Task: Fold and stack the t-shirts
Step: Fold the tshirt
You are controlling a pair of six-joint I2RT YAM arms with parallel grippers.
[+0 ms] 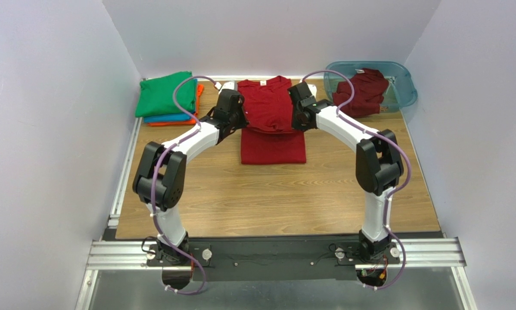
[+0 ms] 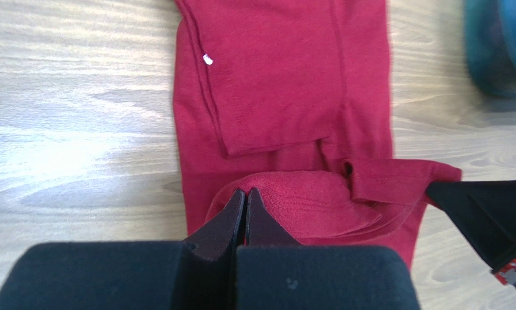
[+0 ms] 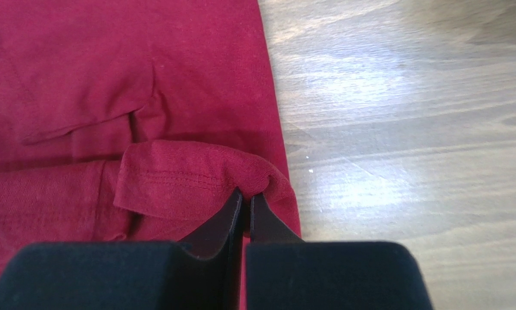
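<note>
As I watch, left jaws and right jaws each pinch the dark red t-shirt [image 1: 273, 147] at twelve o'clock.

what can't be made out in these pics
- top view: blue t-shirt and orange t-shirt under the green t-shirt, only edges show
- top view: second dark red t-shirt, partly behind the wall of the tub
- left wrist view: tub blurred, cut by the right edge
- wrist views: held dark red t-shirt runs past the edges

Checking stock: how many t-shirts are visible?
5: green shirt over blue shirt over orange shirt, back left; dark red shirt mid-table, half folded; second red shirt in tub. Others may be hidden.
</note>
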